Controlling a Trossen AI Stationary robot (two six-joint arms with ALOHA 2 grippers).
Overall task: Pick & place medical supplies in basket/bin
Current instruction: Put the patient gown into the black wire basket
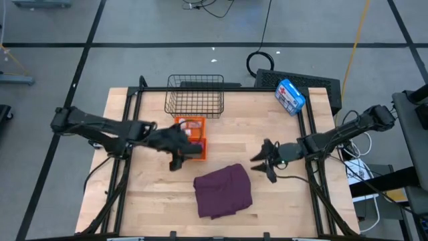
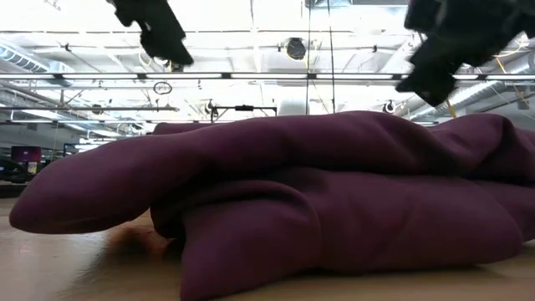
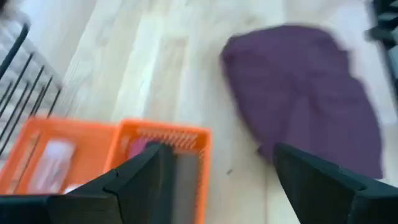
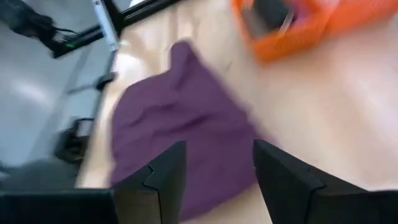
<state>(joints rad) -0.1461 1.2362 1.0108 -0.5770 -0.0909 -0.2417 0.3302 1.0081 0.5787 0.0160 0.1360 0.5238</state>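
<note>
The purple-maroon cloth [image 1: 224, 191] lies crumpled flat on the table near its near edge and fills the low view [image 2: 318, 201]. The orange tray [image 1: 192, 137] stands just before the black wire basket [image 1: 195, 96]. In the left wrist view, something pink [image 3: 140, 146] shows in one compartment of the tray and something white [image 3: 56, 158] in the other. My left gripper [image 1: 179, 152] hangs open over the tray's near end [image 3: 221, 180]. My right gripper [image 1: 263, 161] is open to the right of the cloth and points toward it [image 4: 217, 180].
A blue-and-white box with a red cross [image 1: 289, 96] stands at the table's far right corner. Bare wood [image 1: 241, 130] lies between the tray and my right gripper. Black frame rails [image 1: 124, 167] run along the table's left and right sides.
</note>
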